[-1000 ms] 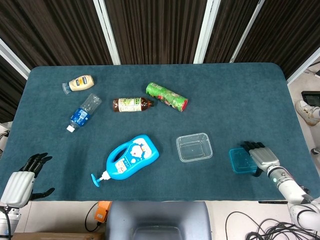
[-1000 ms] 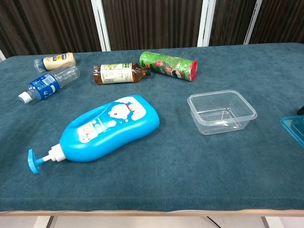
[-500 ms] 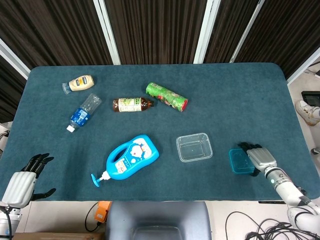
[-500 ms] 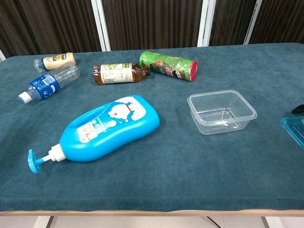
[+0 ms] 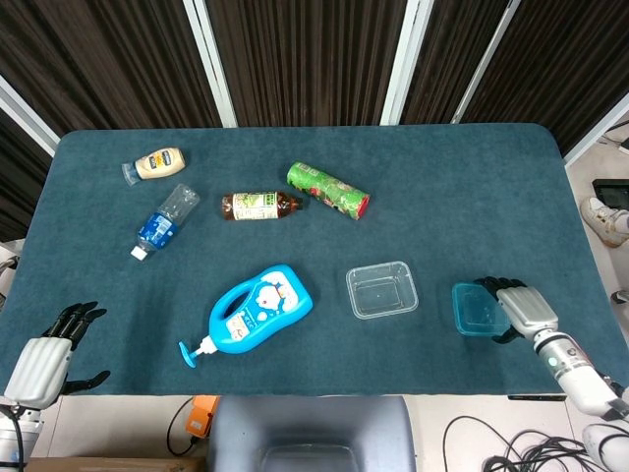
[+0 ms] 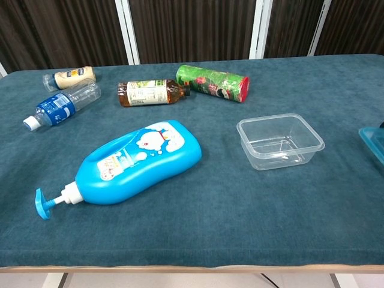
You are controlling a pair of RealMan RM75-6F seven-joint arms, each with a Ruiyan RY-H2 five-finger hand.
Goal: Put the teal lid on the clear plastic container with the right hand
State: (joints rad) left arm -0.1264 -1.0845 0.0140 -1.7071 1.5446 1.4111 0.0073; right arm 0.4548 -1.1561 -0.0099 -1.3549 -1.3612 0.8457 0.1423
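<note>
Just left of the right hand (image 5: pixel 524 309), at the bench's right near corner, sits the teal lid (image 5: pixel 480 309); the hand's dark fingers (image 5: pixel 488 285) curl around its far and near edges, so the hand holds the lid along its right side. The chest view catches only a sliver of the lid at its right border (image 6: pixel 373 141), too little to tell whether it is clear of the cloth. Further left of that hand, apart from the lid, the clear plastic container (image 5: pixel 382 289) stands upright and uncovered on the blue bench (image 5: pixel 462 187).

Beyond the container, further from the hand and towards the far side, a green can (image 5: pixel 328 190) lies on its side, with a brown bottle (image 5: pixel 258 206) lying just left of it. Left of the container a big blue pump bottle (image 5: pixel 254 312) lies flat, its nozzle pointing to the near edge. Well away, near the far left, lie a small water bottle (image 5: pixel 163 223) and a cream squeeze bottle (image 5: pixel 155 162).

At the near left corner, over the bench, the left hand (image 5: pixel 44 362) hangs with its fingers apart and holds nothing.
</note>
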